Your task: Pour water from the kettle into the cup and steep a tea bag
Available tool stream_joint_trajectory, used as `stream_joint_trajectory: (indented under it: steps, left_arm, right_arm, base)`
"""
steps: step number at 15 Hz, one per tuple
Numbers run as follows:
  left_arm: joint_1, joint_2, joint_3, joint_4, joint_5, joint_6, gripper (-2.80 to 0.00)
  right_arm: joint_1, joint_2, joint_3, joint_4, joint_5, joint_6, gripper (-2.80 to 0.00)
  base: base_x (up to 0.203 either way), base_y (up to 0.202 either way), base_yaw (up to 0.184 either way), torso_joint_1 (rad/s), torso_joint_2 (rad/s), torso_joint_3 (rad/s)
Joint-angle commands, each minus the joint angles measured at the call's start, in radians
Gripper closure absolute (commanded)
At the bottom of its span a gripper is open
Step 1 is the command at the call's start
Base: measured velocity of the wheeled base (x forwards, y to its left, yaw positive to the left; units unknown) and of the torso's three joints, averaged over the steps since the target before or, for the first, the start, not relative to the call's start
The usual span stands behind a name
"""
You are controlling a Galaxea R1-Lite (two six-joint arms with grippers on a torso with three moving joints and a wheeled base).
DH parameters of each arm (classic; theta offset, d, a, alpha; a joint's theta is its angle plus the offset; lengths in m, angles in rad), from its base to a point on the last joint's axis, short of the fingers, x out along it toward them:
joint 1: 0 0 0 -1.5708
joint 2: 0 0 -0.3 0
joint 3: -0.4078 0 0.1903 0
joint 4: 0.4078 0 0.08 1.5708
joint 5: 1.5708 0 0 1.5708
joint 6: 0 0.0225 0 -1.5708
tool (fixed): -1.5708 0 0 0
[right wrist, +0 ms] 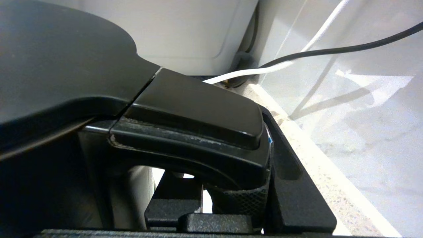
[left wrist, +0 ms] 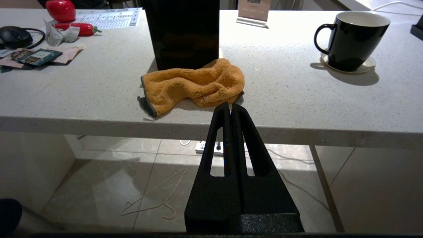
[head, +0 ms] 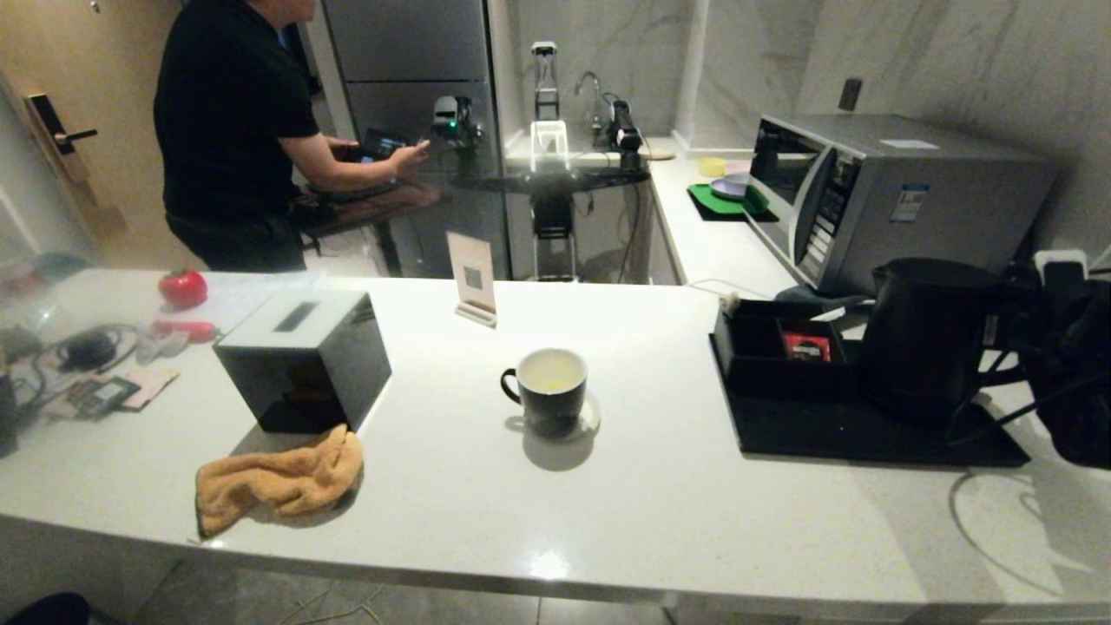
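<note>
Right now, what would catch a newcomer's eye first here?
The black cup, white inside, stands alone mid-counter on a coaster. On the right, the tall black kettle sits on a black tray, the right end effector closed on its handle. An orange cloth lies crumpled near the counter's front edge.

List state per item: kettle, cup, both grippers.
kettle: upright on black tray, lid shut
cup: upright on coaster, pale liquid inside
right gripper: shut on kettle handle
left gripper: shut, empty, in front of counter edge
microwave: door shut
</note>
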Motion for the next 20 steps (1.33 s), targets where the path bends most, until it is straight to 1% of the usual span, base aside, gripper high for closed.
stream_joint_trajectory:
  steps: [1,4,6,7,12,16,20]
  left_arm:
    - [0.0,0.0,0.0,0.0,0.0,0.0,0.0]
    - [0.0,0.0,0.0,0.0,0.0,0.0,0.0]
    - [0.0,0.0,0.0,0.0,0.0,0.0,0.0]
    - [0.0,0.0,0.0,0.0,0.001,0.0,0.0]
    - [0.0,0.0,0.0,0.0,0.0,0.0,0.0]
    - [0.0,0.0,0.0,0.0,0.0,0.0,0.0]
    - [0.0,0.0,0.0,0.0,0.0,0.0,0.0]
  right_arm:
    - [0.005,-0.01,0.004,-0.006,-0.002,-0.002,0.0]
    - [0.015,-0.017,0.018,-0.026,-0.002,-0.003,0.0]
    - [0.019,-0.017,0.061,-0.067,-0.002,-0.003,0.0]
    - [0.021,-0.02,0.086,-0.084,-0.002,-0.003,-2.8]
    - [0.023,-0.029,0.179,-0.13,-0.006,-0.003,-2.8]
    - [0.022,-0.033,0.244,-0.198,-0.007,-0.003,-2.8]
    - [0.015,-0.075,0.318,-0.204,-0.006,-0.004,-2.8]
  base:
    - [0.0,0.0,0.0,0.0,0.0,0.0]
    - [0.0,0.0,0.0,0.0,0.0,0.0]
    - [0.0,0.0,0.0,0.0,0.0,0.0]
    - [0.0,0.0,0.0,0.0,0.0,0.0]
    - [0.0,0.0,0.0,0.0,0.0,0.0]
    - [0.0,0.0,0.0,0.0,0.0,0.0]
    - [0.0,0.0,0.0,0.0,0.0,0.0]
